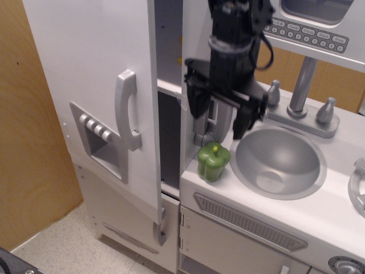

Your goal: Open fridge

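The white toy fridge (91, 68) stands at the left. Its large door is swung partly open, and a dark gap with a white shelf (169, 88) shows between door and cabinet. The door carries a grey curved handle (126, 108) and a grey recessed dispenser panel (102, 142) with buttons. My black gripper (219, 123) hangs over the counter to the right of the fridge. It is open and empty, its fingers (194, 111) spread on either side of the grey toy phone (212, 117), just above a green toy pepper (214, 161).
A grey sink bowl (279, 160) with faucet (299, 85) sits to the right of the gripper. A microwave panel (305, 28) hangs above. A grey-vented cabinet door (245, 225) is below the counter. A wooden wall (28, 142) stands left of the fridge.
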`<state>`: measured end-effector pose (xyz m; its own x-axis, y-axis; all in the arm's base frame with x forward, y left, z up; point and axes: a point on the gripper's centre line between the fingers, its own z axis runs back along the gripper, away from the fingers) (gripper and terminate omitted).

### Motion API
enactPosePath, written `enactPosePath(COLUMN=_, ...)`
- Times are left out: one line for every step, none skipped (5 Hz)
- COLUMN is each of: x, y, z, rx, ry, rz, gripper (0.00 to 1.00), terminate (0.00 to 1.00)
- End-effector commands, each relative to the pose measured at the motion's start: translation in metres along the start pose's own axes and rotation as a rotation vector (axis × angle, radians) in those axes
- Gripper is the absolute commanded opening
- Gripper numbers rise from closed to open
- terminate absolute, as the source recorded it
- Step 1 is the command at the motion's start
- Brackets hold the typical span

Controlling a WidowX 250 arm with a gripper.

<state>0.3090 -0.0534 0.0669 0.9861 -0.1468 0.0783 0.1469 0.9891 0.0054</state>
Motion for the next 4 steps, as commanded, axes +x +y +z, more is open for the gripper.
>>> enactPosePath(x=0.022, y=0.055, z=0.016, rx=0.068, ry=-0.043, rz=0.124, gripper=1.0, terminate=0.0)
enactPosePath(x=-0.007, y=0.065, z=0.019, rx=0.102, ry=-0.029, rz=0.12, gripper=1.0, terminate=0.0)
enactPosePath(x=-0.029, y=0.084, z=0.025, rx=0.11, ry=-0.02, rz=0.155, gripper=1.0, terminate=0.0)
enactPosePath(x=-0.052, y=0.105, z=0.023, rx=0.122, ry=0.015, rz=0.185, gripper=1.0, terminate=0.0)
